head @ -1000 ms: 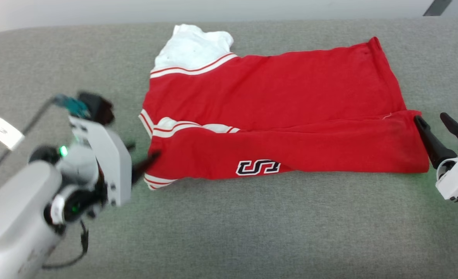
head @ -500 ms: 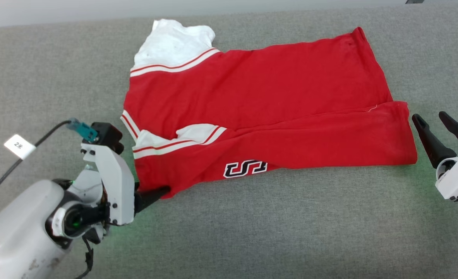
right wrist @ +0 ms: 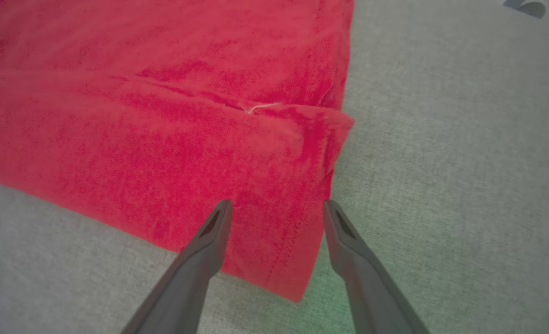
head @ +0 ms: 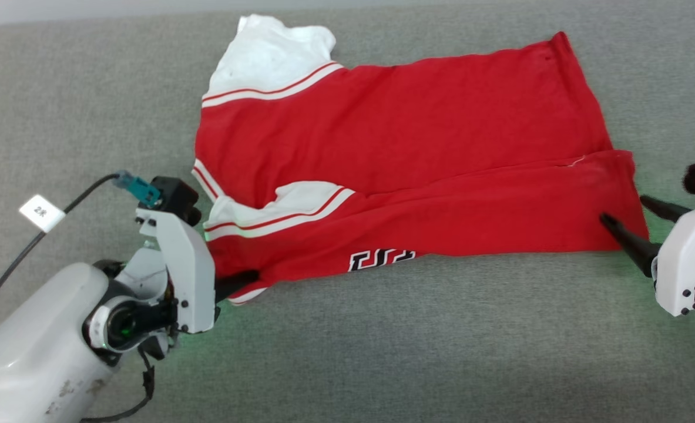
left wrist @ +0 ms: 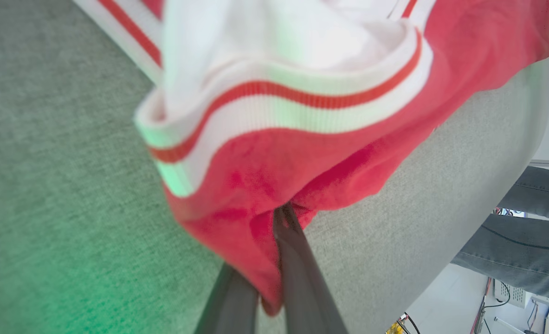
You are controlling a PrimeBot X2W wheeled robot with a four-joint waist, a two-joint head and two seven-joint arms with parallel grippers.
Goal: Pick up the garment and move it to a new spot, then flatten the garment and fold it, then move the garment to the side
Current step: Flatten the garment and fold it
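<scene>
The garment (head: 406, 153), a red shirt with white sleeves and red-and-white striped trim, lies folded lengthwise on the grey cushion, black lettering (head: 381, 259) at its near edge. My left gripper (head: 252, 276) is shut on the garment's near left corner; in the left wrist view the red cloth (left wrist: 274, 185) is pinched between the dark fingers (left wrist: 297, 264) and lifted slightly. My right gripper (head: 624, 216) stands open at the near right corner. In the right wrist view its fingers (right wrist: 204, 246) straddle the hem corner (right wrist: 297, 232) from above.
The grey fabric surface (head: 382, 352) extends widely toward me and to both sides. A cable with a white tag (head: 42, 212) runs to my left wrist. A person's jeans-clad leg (left wrist: 529, 232) appears beyond the surface edge in the left wrist view.
My left gripper has shut on the garment's near left corner. My right gripper has moved left over the near right corner, still open. The head camera shifted.
</scene>
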